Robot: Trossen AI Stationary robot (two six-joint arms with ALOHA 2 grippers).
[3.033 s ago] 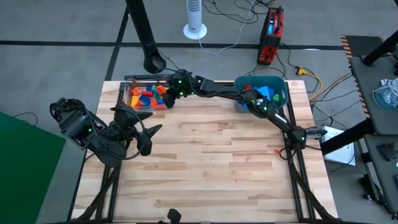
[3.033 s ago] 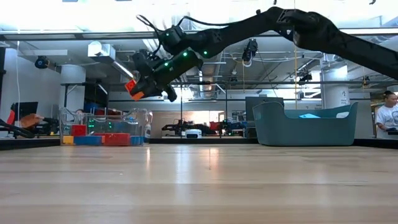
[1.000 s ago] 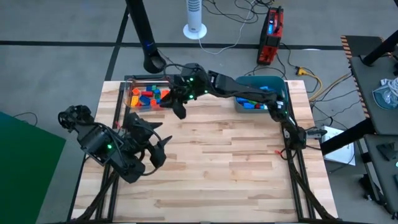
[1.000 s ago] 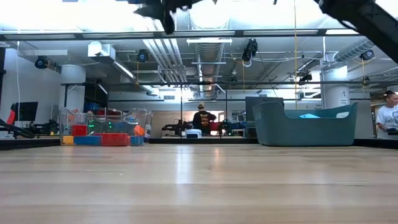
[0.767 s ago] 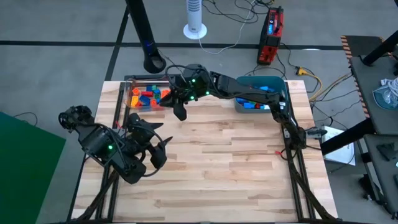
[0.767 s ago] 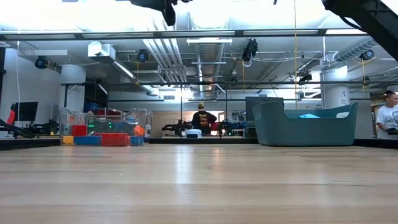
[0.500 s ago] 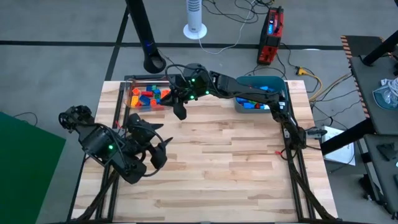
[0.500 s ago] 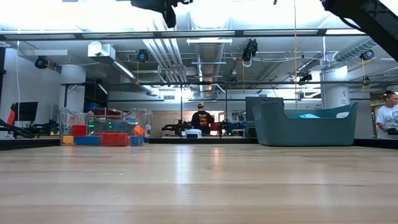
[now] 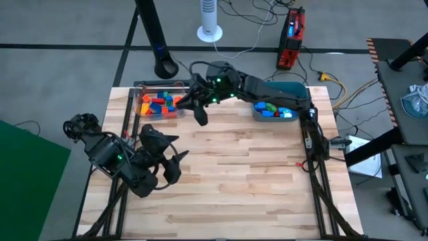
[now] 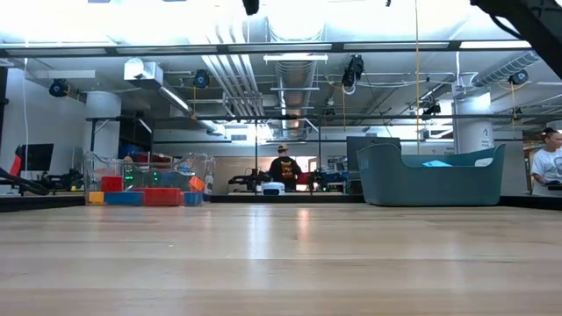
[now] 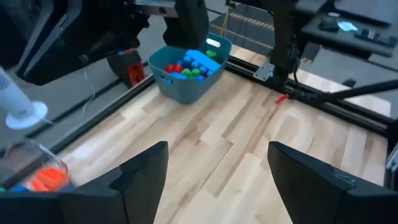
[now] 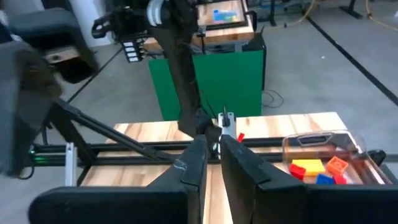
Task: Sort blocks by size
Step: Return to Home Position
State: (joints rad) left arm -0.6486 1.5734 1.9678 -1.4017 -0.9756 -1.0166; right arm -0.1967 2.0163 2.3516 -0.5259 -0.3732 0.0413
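Note:
Several blocks (image 9: 159,104) in orange, red, yellow and blue lie in the clear box (image 9: 140,110) at the table's far left. More blocks (image 9: 273,109) in blue, red and green lie in the teal tub (image 9: 296,88) at the far right. My right gripper (image 9: 200,119) hangs high above the table just right of the clear box. In the right wrist view its fingers (image 12: 194,163) stand nearly together with no block showing between them. My left gripper (image 9: 172,159) waits open over the table's left half, its fingers (image 11: 146,177) wide apart.
The clear box (image 10: 145,180) and the teal tub (image 10: 430,180) stand along the far edge. Bare wood (image 9: 241,174) fills the middle and near part of the table. A small red clip (image 9: 299,162) sits at the right edge. People show in the room behind.
My right gripper has gone up. In the low view it has almost left the top of the picture.

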